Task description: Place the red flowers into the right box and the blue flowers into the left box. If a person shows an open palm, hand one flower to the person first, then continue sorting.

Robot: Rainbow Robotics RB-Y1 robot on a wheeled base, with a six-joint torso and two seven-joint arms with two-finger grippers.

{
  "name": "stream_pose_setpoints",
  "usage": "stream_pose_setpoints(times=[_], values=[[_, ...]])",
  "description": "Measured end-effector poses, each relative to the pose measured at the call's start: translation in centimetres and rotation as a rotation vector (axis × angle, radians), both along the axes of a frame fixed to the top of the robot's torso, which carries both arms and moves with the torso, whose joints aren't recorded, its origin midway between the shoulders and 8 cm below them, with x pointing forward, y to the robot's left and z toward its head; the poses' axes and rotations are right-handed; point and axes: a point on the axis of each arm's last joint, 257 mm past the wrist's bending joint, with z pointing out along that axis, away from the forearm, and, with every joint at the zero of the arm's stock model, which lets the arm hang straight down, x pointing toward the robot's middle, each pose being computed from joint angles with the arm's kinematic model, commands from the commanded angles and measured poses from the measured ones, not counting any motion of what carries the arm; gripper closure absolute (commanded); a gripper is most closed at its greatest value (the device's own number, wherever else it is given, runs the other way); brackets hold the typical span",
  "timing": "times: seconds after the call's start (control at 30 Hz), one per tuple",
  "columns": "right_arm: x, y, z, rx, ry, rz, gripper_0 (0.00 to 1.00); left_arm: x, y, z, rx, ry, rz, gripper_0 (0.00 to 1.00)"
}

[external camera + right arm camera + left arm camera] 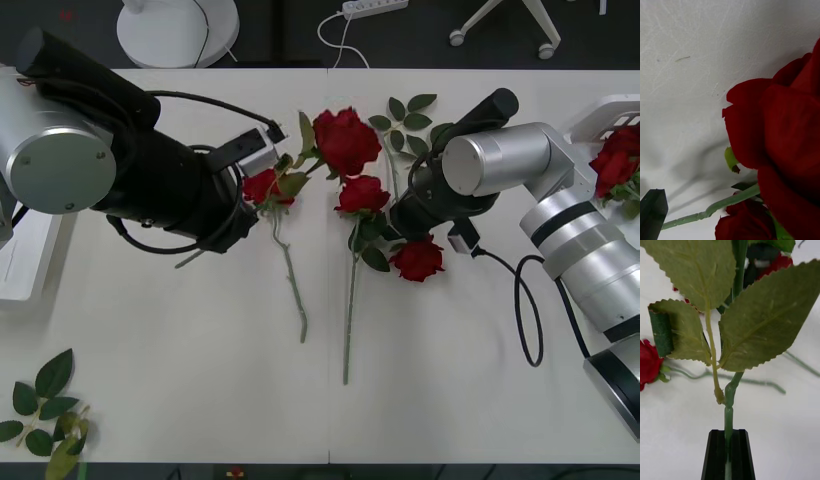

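Already, red flowers (615, 165) lie in the right box (600, 115) at the table's (200, 380) right edge. More red roses (345, 140) lie mid-table. The left gripper (728, 453) is clenched on a rose stem (728, 420); the right gripper's (400, 225) grip I cannot tell, low among the blooms.

- Red flowers (346, 140): showing matt, cloth-like petals; leaves looking like matt, veined fabric with serrated edges; stems looking like smooth, faintly glossy green plastic.
- Table (180, 340): presenting a matt white surface, finely creased like leatherette.
- Left gripper (728, 455): gripping a stem with black, ribbed, matt plastic-looking fingers.
- Right box (600, 115): appearing as smooth white plastic.
- Arm housings: reading as brushed silver metal and matt black casing.
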Motion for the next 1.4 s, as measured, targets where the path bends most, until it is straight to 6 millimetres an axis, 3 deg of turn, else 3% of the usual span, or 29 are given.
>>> stream_pose_setpoints(times=[0.17,0.3,0.33,0.43,0.47,0.53,0.8,1.13,1.27,1.4], values=[[0.1,0.0,-0.9,-0.006,0.008,-0.014,0.00,2.0,-1.7,3.3,-0.118,-0.099,0.018,1.00],[0.2,-0.5,-1.9,-0.015,0.018,-0.031,0.00,3.5,-2.7,6.4,-0.286,-0.096,0.136,1.00],[0.3,-0.4,-1.9,-0.012,0.016,-0.033,0.05,3.8,-2.9,7.2,-0.337,-0.080,0.177,1.00],[0.7,-0.7,-1.9,-0.016,0.008,-0.041,0.76,4.4,-3.6,9.6,-0.480,-0.054,0.257,1.00],[0.8,-0.8,-1.9,-0.017,0.006,-0.044,0.88,4.6,-3.9,10.4,-0.513,-0.062,0.261,1.00],[1.1,-0.9,-1.7,-0.021,0.003,-0.047,0.99,4.8,-4.5,11.8,-0.558,-0.092,0.248,1.00],[0.8,-1.2,-2.0,-0.029,0.020,-0.050,1.00,4.2,-7.0,15.4,-0.717,-0.102,0.234,1.00],[-1.3,-0.3,-2.1,0.024,0.118,-0.017,1.00,2.7,-11.7,18.9,-1.053,0.160,0.321,1.00],[-1.2,-1.2,-0.2,0.030,0.109,0.077,1.00,2.2,-13.3,20.7,-1.147,0.162,0.284,1.00],[0.7,-4.3,3.7,0.058,0.060,0.066,1.00,1.5,-15.3,21.8,-1.257,0.202,0.260,1.00]])
